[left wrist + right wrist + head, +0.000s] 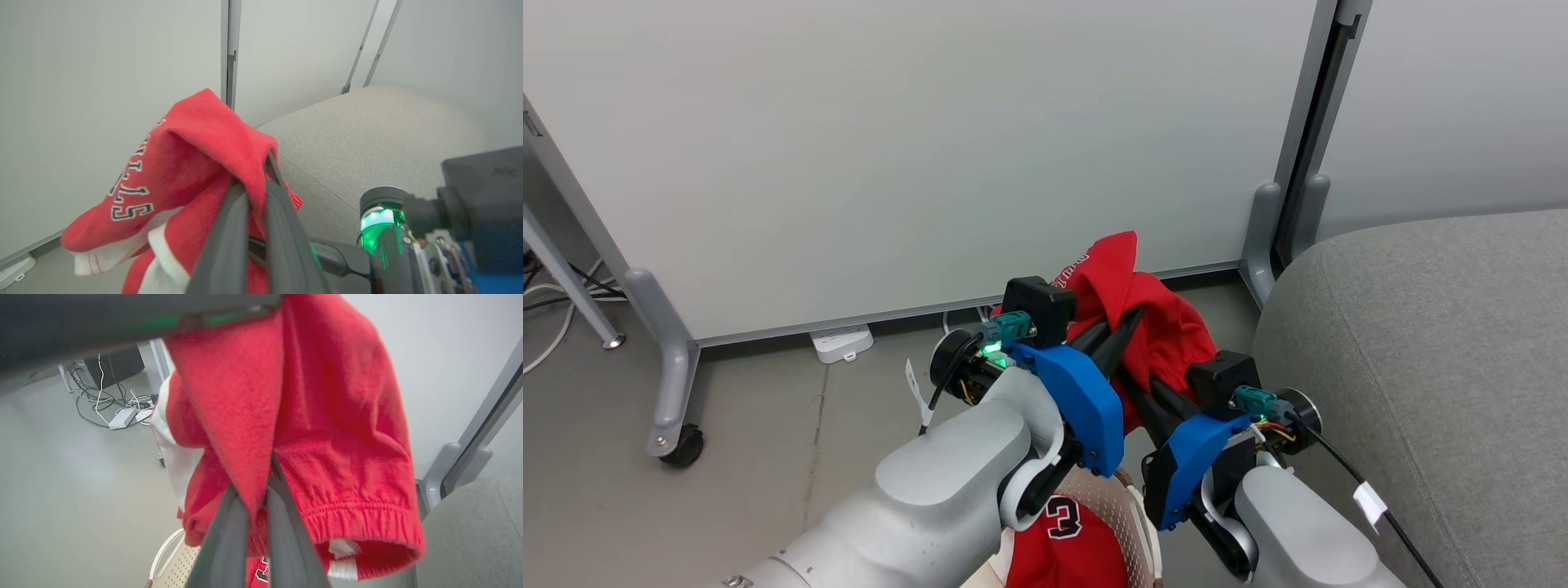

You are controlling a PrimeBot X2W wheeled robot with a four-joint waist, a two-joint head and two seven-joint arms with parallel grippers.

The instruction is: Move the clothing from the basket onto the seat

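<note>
— Where's the clothing?
— One red garment (1168, 327) hangs bunched in the air above the basket (1131, 506), near the grey seat (1421, 343). A jersey (1062, 539) marked 3 lies in the basket.
— And the fingers?
— The left fingers (239, 200) are clenched on a fold near the garment's top. The right fingers (235, 506) pinch the same cloth lower down, beside its elastic waistband. Both pairs are close together, with red fabric draped over them.
</note>
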